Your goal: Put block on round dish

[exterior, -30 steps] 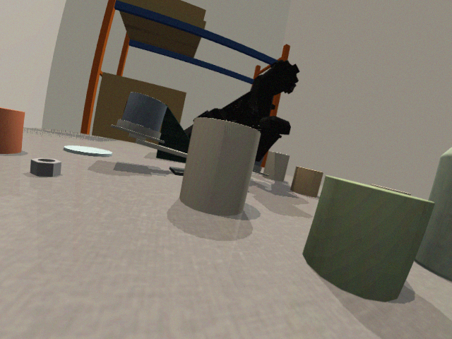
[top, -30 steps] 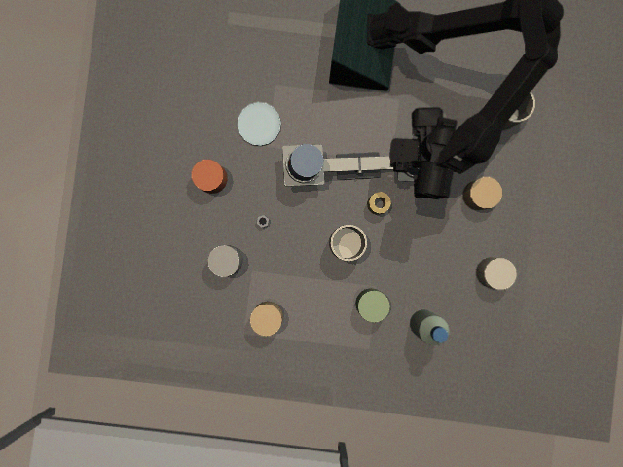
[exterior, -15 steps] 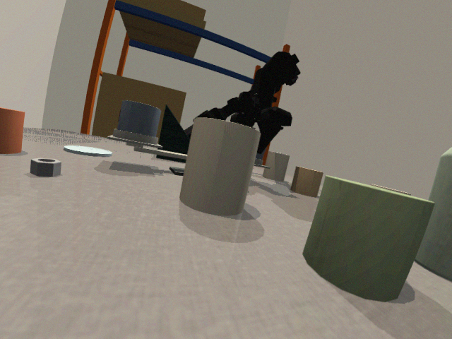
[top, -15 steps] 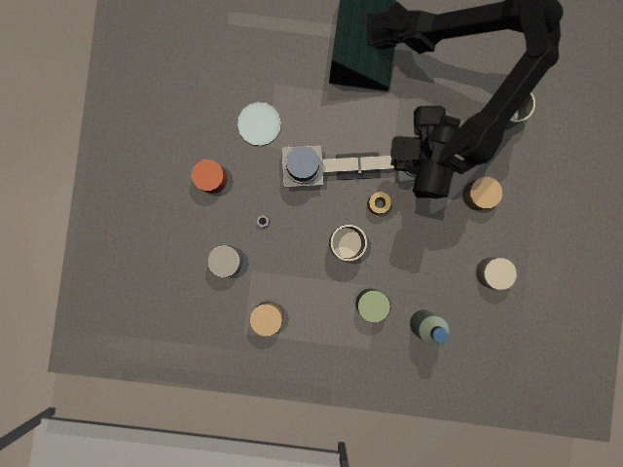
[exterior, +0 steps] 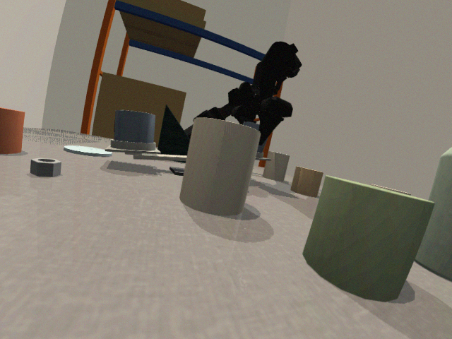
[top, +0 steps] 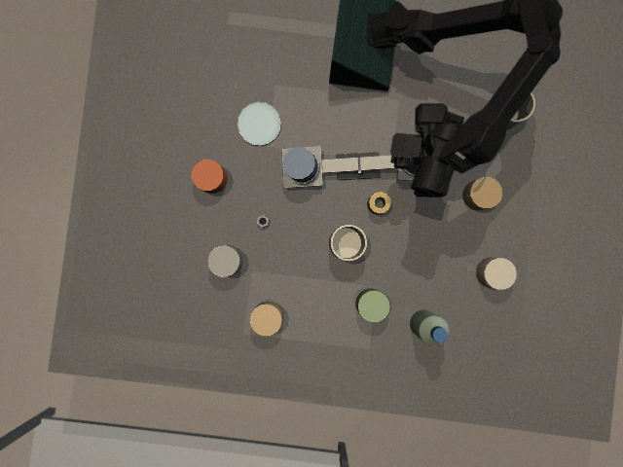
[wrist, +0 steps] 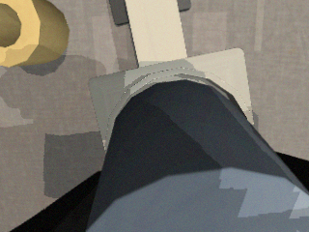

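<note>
My gripper (wrist: 182, 169) is shut on the right blue-grey cup (wrist: 193, 205) (exterior: 251, 125). That cup stands upright over the right end plate (wrist: 227, 62) of the balance; whether its rim still rests there is unclear. The other blue-grey cup (top: 300, 163) (exterior: 135, 126) stands on the left end plate (top: 287, 184). The balance beam (top: 337, 164) (wrist: 156, 29) looks nearly level. The round pale dish (top: 259, 124) (exterior: 85, 150) lies up and left of the left cup in the overhead view, with nothing on it. No block shows.
A yellow ring (top: 373, 207) (wrist: 34, 48) lies near the beam, and an open beige cup (top: 348, 243) stands below it. An orange-red cylinder (top: 207, 175) and a hex nut (top: 258, 219) are left. A tan cylinder (top: 486, 193) is right of the arm. A dark green wedge (top: 363, 50) stands behind.
</note>
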`<state>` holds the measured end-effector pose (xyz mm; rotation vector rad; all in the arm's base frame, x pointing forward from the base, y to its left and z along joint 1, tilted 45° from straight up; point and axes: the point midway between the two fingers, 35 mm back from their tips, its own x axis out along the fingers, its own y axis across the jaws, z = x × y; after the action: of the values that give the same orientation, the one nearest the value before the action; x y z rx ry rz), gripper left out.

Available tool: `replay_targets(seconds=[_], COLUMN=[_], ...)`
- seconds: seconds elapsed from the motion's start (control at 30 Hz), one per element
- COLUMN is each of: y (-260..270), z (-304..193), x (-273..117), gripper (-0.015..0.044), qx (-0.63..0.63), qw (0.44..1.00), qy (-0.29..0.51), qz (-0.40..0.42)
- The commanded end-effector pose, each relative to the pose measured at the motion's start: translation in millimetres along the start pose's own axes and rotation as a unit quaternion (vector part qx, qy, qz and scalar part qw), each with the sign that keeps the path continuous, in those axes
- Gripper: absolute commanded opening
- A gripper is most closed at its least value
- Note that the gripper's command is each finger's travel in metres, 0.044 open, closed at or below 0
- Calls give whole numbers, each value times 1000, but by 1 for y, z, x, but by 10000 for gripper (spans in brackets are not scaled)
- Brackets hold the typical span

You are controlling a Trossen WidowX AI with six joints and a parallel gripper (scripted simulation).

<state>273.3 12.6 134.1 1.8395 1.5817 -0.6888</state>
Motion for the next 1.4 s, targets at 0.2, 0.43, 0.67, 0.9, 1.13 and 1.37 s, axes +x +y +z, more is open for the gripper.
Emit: replay_targets(seconds=[0.2, 0.43, 0.67, 0.9, 1.13, 1.37], y=[5, 5, 4, 3, 2, 1], z=[-1, -1, -1, -1, -1, -2], x=[-16, -25, -35, -44, -53, -62], gripper=[0, 0, 0, 0, 0, 0], qx=[-1, 3, 8, 13, 18, 22], qw=[1000, 1000, 1000, 1000, 1000, 999], qy=[-1, -2, -3, -4, -4, -5], qz=[12, 14, 17, 19, 22, 24])
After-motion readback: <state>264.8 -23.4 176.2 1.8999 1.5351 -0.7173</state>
